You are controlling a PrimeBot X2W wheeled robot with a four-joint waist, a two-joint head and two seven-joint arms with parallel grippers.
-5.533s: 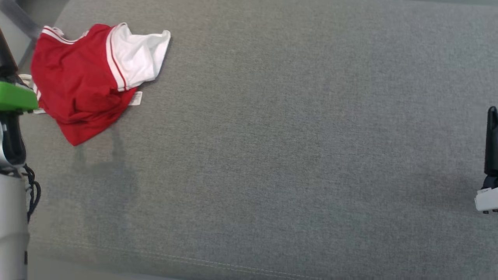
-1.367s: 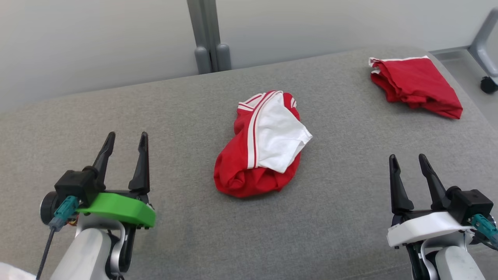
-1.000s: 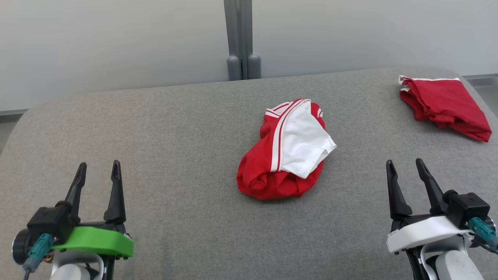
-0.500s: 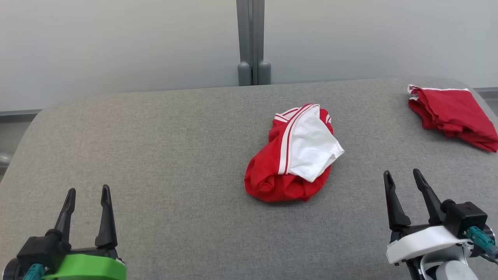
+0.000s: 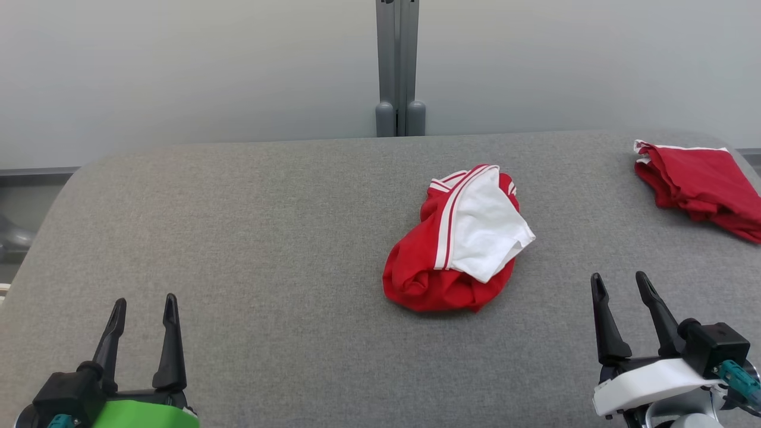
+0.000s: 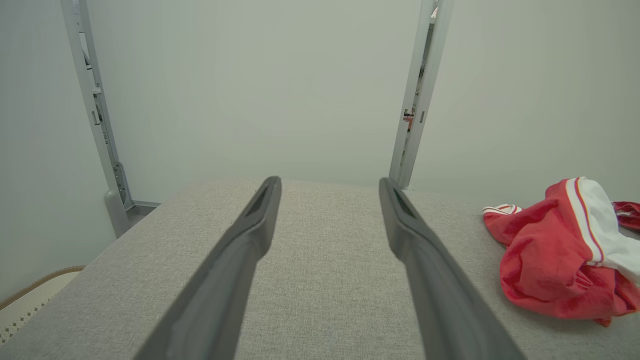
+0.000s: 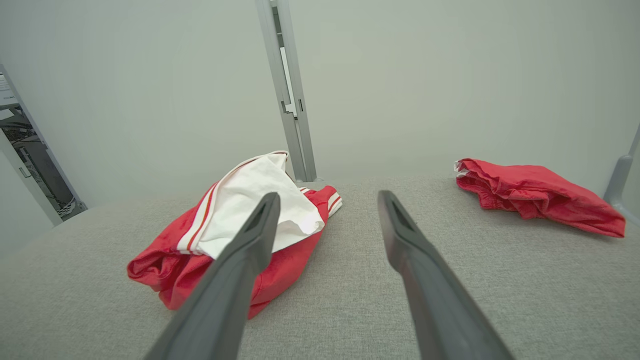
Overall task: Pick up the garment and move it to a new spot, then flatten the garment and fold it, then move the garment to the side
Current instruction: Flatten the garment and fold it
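Head camera shifted; garment [image 5: 458, 241] lies lengthwise near-left to far-right.

Head camera looks forward and down over the grey tabletop [image 5: 267, 238] toward the wall [image 5: 178, 71]. Both wrist cameras sit low, facing likewise; all three share the red-and-white garment [image 5: 458, 249].

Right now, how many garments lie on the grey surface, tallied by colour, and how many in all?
Crumpled red-and-white garment, mid-surface: 1
Folded mostly red garment, far right: 1
Total: 2
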